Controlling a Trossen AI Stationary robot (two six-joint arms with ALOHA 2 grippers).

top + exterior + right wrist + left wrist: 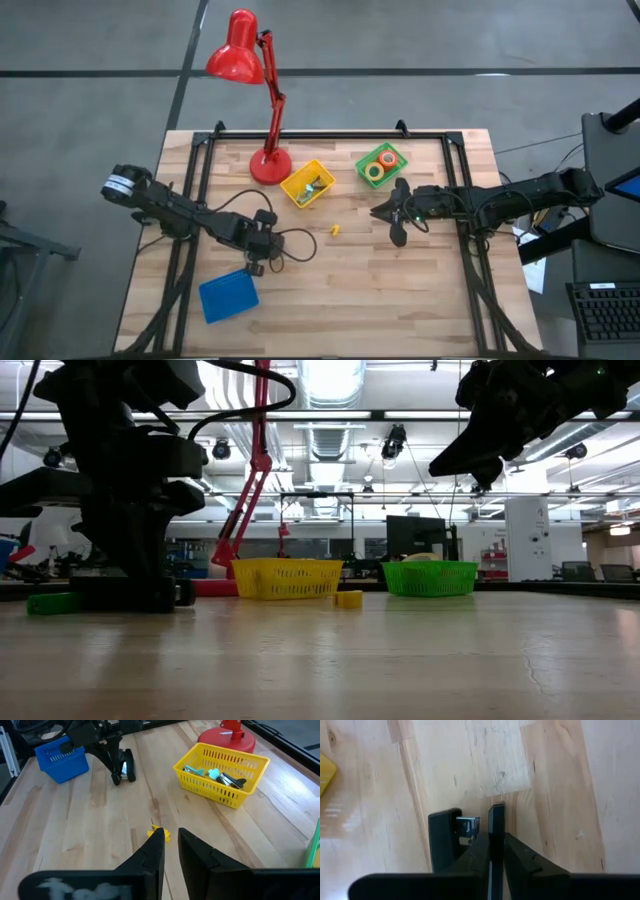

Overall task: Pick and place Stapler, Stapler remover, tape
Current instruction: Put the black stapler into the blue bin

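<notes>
My left gripper (262, 238) points down at the table's middle left and is shut on the black stapler (445, 840), whose silver inner part (468, 828) shows. The stapler also shows in the right wrist view (128, 766). My right gripper (380, 212) hangs above the table at the right of centre, empty, with a narrow gap between its fingers (170, 842). Orange and yellow tape rolls (381, 165) lie in a green basket (362, 160). A small yellow object (335, 229) lies on the wood just beyond my right gripper's fingertips. My left gripper pinches a thin black part of the stapler (496, 820) between its two fingers, from above, pointing down. The stapler's thicker black body (445, 840) lies beside the fingers. The stapler lies flat along the table top (125, 779).
A yellow basket (308, 186) with small tools stands at the back centre, beside the red lamp's base (269, 165). A blue basket (228, 297) stands near the front left. Bare wood lies between the two grippers.
</notes>
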